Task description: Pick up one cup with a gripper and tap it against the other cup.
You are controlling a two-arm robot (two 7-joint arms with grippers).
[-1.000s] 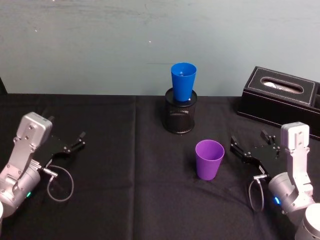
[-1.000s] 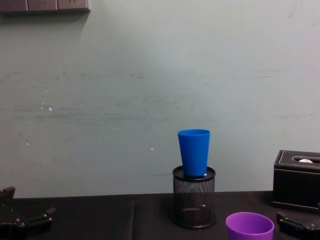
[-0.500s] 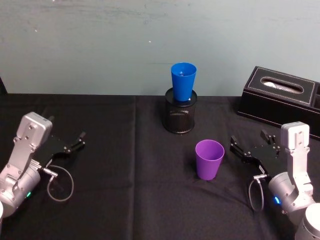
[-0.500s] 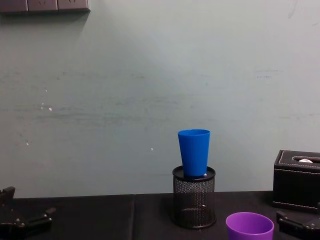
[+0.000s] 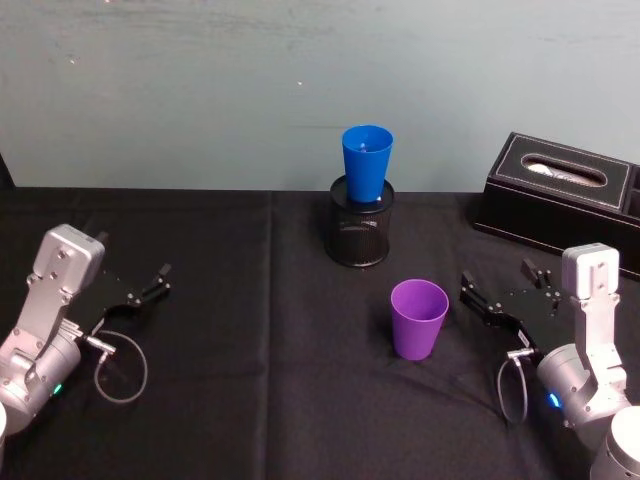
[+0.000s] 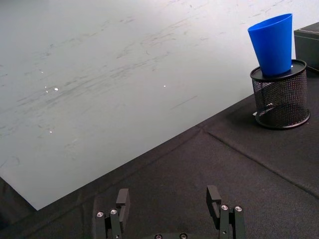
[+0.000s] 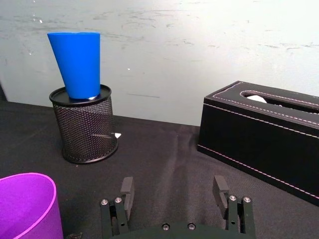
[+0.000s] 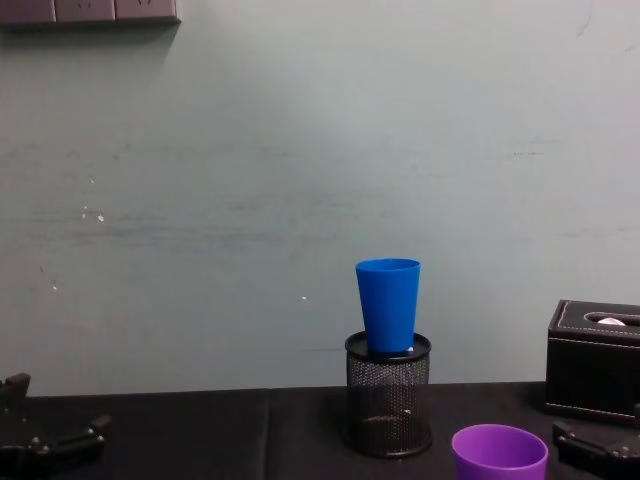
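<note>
The purple cup [image 5: 418, 318] stands upright on the black tablecloth, right of centre; its rim also shows in the chest view [image 8: 499, 453] and the right wrist view [image 7: 27, 206]. The blue cup [image 5: 366, 163] stands upright on top of a black mesh pen holder [image 5: 360, 235] behind it, near the wall. My right gripper [image 5: 498, 277] rests low, just right of the purple cup, open and empty, apart from it. My left gripper [image 5: 130, 256] sits parked at the far left, open and empty.
A black tissue box [image 5: 560, 195] stands at the back right, behind my right gripper. A pale wall [image 5: 200, 90] closes the table's far edge. Cable loops hang by both wrists. Bare black cloth [image 5: 250, 330] lies between the left arm and the cups.
</note>
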